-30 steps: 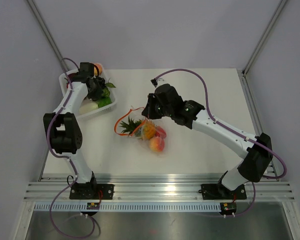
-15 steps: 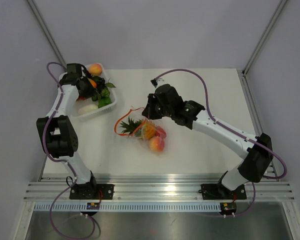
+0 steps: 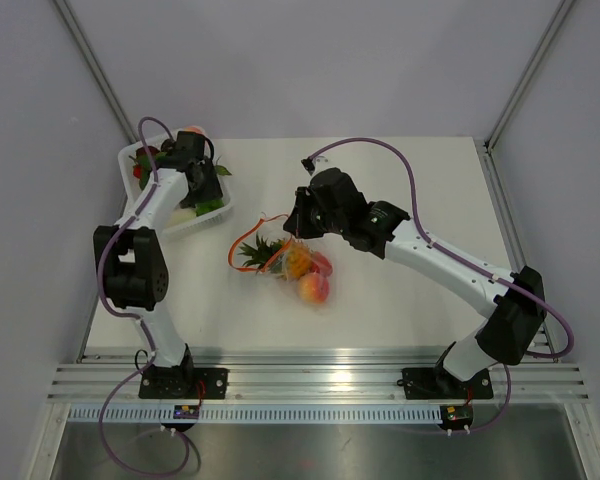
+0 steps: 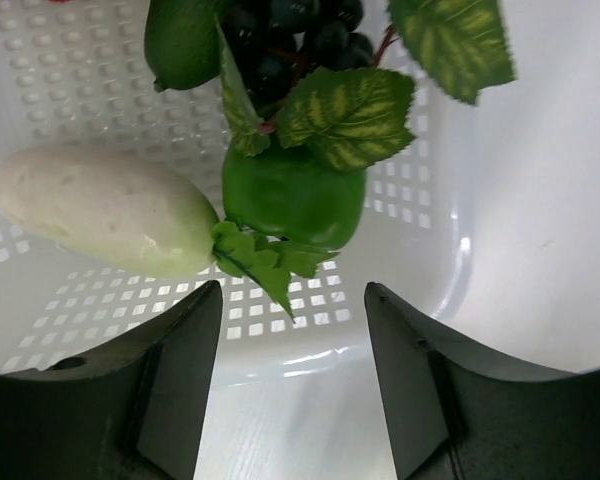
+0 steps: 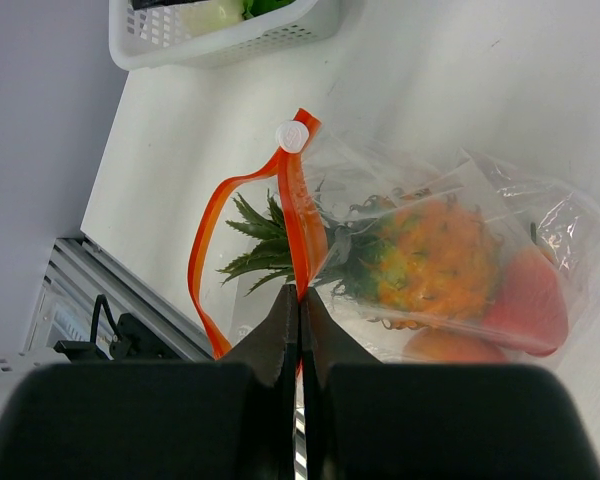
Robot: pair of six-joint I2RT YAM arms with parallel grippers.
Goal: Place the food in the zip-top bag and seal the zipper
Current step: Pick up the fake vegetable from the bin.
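The zip-top bag (image 5: 450, 200) lies crinkled on the table with the food inside it: a pineapple (image 5: 435, 255), a red fruit (image 5: 528, 295) and a peach (image 5: 445, 345). Its zipper (image 5: 298, 205) is a red strip with a white slider (image 5: 293, 135) at the far end, and one side bows out in a loop (image 5: 202, 250). My right gripper (image 5: 299, 292) is shut on the zipper beside the pineapple's leaves. From above, the bag (image 3: 298, 265) sits mid-table under the right gripper (image 3: 292, 232). My left gripper (image 4: 292, 288) is open and empty over the tray's near wall.
The white perforated tray (image 4: 410, 200) holds a pale white vegetable (image 4: 100, 210), a green pepper (image 4: 295, 195), dark grapes (image 4: 290, 30) with leaves (image 4: 350, 110) and another green piece (image 4: 180, 40). From above the tray (image 3: 185, 228) stands at the back left, the left gripper (image 3: 208, 185) over it.
The left jaws have gone from shut to open over the tray, and that wrist swung left, then back right. The right arm and the bag have not moved.
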